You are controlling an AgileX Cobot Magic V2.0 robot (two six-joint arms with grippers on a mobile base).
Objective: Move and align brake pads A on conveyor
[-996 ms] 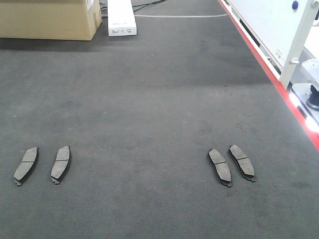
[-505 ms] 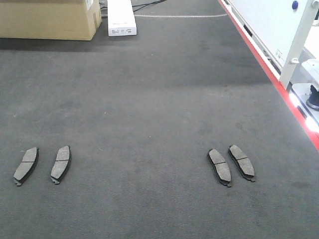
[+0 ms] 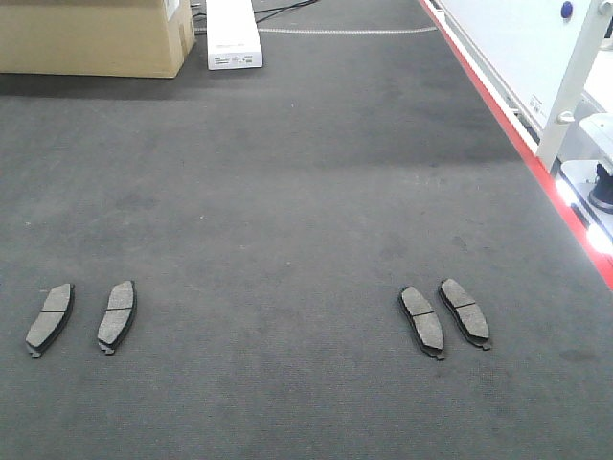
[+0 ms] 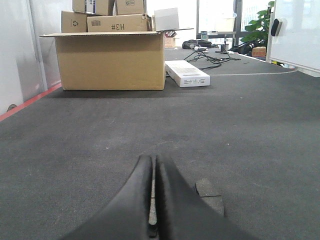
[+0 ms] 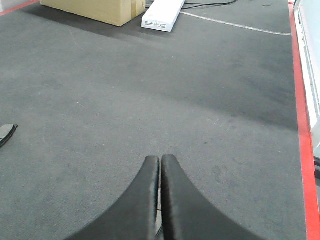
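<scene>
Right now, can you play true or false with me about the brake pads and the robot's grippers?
1. Four brake pads lie on the belt. True.
2. All the pads sit together in one stack. False: they lie flat in two pairs, one on each side of the front view, with a wide bare stretch between.
3. The left gripper is shut and holds nothing. True.
4. The right gripper is pinching a pad. False: its fingers are pressed together with nothing between them.
5. A cardboard box stands at the far end of the belt. True.
</scene>
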